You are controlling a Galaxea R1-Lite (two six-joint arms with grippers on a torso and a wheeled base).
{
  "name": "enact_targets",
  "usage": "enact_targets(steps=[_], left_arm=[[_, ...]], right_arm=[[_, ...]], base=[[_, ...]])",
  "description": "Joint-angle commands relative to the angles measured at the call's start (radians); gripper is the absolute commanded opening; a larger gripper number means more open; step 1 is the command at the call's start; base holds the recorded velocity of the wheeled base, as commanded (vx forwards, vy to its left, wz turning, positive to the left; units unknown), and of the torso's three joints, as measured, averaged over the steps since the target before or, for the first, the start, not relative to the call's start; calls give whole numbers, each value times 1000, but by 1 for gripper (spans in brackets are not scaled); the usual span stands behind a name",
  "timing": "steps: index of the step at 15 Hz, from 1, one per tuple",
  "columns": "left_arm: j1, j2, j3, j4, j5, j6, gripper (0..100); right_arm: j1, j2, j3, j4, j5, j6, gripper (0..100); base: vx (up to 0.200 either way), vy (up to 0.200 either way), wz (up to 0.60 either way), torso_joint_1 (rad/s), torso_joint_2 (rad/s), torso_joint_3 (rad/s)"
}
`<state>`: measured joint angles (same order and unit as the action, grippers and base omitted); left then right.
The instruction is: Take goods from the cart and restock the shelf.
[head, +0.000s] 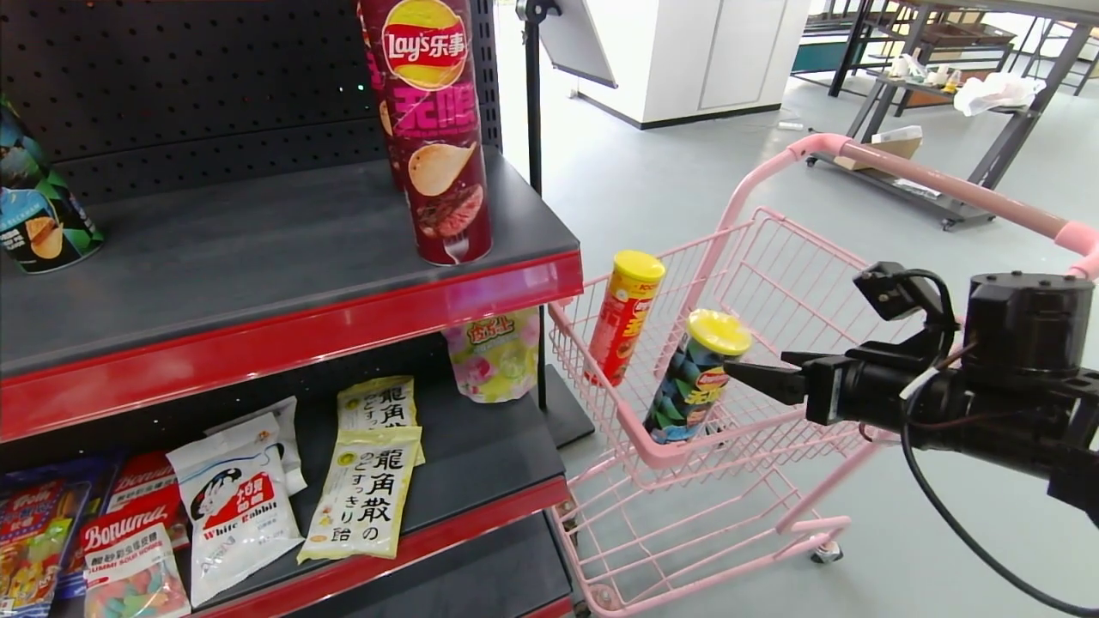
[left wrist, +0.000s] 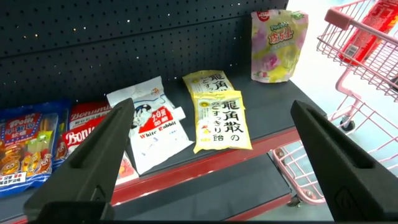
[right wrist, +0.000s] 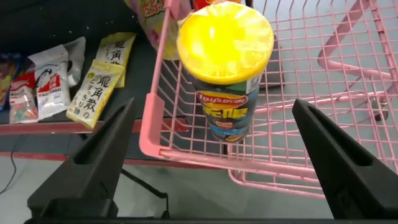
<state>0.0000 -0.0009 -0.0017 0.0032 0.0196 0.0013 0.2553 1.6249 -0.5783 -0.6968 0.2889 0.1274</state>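
Grey floor runs behind a dark pegboard shelf (head: pixel 258 249) with red-edged boards, and a pink wire cart (head: pixel 652 451) is parked just beside its end. A blue can (head: pixel 695 378) with a yellow lid stands in the cart's basket near the front rim, leaning slightly. In the right wrist view its body shows below the lid, and the cart's pink rim and wires cross its lower part. A red-and-yellow can (head: pixel 622 318) tilts against the basket's far corner. Its base is lost behind the wires.

The right gripper (head: pixel 755 378) is level with the blue can's upper half, its claw spread wide. In the head view both dark fingers show, one tip at the can's edge, and whether it touches cannot be told. In the wrist view the can sits between the two fingers.

On the top board a tall maroon chip can (head: pixel 438 129) stands near the front edge, its top cut off. A dark can (head: pixel 34 215) at the far left is half out of frame.

The left gripper (left wrist: pixel 211 104), also spread wide, hangs before the lower board (head: pixel 481 455). Two overlapping yellow sachets (left wrist: pixel 222 121), a white bag (left wrist: pixel 152 124) and red candy bags (head: pixel 129 532) lie flat there, and a pale pouch (left wrist: pixel 278 43) stands upright at the back.
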Motion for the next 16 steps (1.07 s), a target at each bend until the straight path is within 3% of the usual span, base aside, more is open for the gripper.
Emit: enact_targets(steps=[1,9,13,16], left_arm=[[0,1,-1,0,0,0,100],[0,1,0,0,0,0,100],[0,1,0,0,0,0,100],[0,1,0,0,0,0,100]], right_arm=[[13,87,-14,-27,-7,-3,100],[42,222,-103,-43,-17,-12,100],[42,332,-120,-185,-20,-12,100],[45,380,-124,-214,-20,-11,100]], base=[[0,0,0,0,0,0],[0,0,0,0,0,0],[0,0,0,0,0,0],[0,0,0,0,0,0]])
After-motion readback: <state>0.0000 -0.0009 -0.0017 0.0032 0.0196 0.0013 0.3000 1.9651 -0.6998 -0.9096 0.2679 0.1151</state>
